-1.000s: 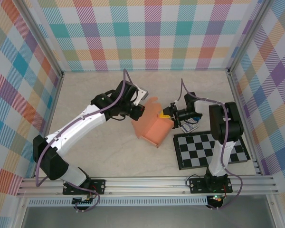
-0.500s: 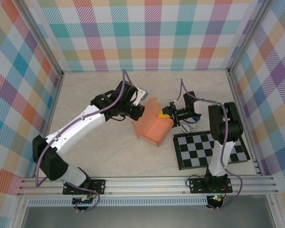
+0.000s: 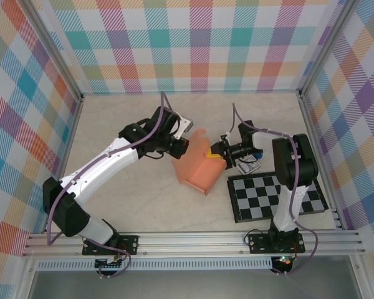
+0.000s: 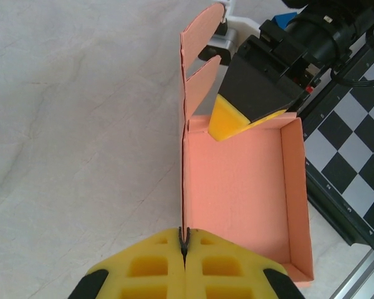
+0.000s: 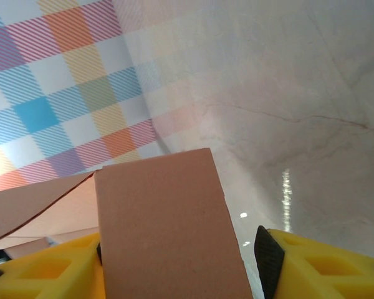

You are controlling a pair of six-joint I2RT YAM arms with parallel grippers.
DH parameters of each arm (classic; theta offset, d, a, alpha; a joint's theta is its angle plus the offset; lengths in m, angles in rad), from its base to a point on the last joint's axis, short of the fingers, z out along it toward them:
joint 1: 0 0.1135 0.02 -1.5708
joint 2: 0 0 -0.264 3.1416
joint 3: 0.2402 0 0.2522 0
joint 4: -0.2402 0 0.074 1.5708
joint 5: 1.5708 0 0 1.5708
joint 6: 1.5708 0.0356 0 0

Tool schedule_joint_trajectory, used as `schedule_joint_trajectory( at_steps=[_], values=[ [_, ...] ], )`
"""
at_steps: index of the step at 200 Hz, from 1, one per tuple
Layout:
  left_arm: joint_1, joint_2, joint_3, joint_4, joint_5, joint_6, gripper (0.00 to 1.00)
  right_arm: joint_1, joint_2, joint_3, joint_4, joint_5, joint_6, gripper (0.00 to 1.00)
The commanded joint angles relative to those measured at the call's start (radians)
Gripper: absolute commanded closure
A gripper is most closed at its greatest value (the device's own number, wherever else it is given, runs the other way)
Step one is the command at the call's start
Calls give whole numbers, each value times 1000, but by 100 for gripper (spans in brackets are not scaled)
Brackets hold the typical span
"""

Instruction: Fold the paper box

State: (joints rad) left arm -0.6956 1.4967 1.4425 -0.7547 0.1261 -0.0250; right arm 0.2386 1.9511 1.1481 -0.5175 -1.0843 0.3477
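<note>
Starting big: one tabletop, pale and marbled, carries everything. One black-and-white checkered board lies flat at the near right, just beside the box and not part of the job.

One paper box, salmon-orange, sits mid-tabletop between your two arms. It is half formed: floor down, low walls up along the right side and near end.

Two grippers, both at the box, so neither arm is nearer.
- Left gripper: closed tight on the box's upright long side, pinching the card edge-on at its own end.
- Right gripper: jaws spread with a card panel between them. The right wrist view shows a sliver of gap at one finger, so I read it as not clamped. One of its fingers reaches inside the box at the far end.

The relation that matters is the box's long axis. In the left wrist view it runs straight away from the left gripper to the right gripper, so you hold opposite ends of one line.

Two rounded flaps stand upright past the far end, on the pinched side and just beside the right gripper. My guess is they fold next, and that arm has the reach.
</note>
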Motion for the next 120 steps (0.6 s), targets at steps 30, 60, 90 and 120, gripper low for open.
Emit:
schedule_joint_trajectory(
  at_steps=[30, 60, 90, 120],
  values=[
    [12, 4, 26, -8, 27, 77, 100, 11, -178, -40, 22, 366, -164, 39],
    [12, 38, 43, -51, 47, 86, 100, 47, -321, -123, 129, 494, -324, 40],
    [11, 56, 42, -57, 35, 89, 100, 104, -475, -227, 228, 583, -533, 39],
    [12, 69, 45, -61, 38, 86, 100, 166, -520, -262, 213, 711, -698, 39]
  ],
)
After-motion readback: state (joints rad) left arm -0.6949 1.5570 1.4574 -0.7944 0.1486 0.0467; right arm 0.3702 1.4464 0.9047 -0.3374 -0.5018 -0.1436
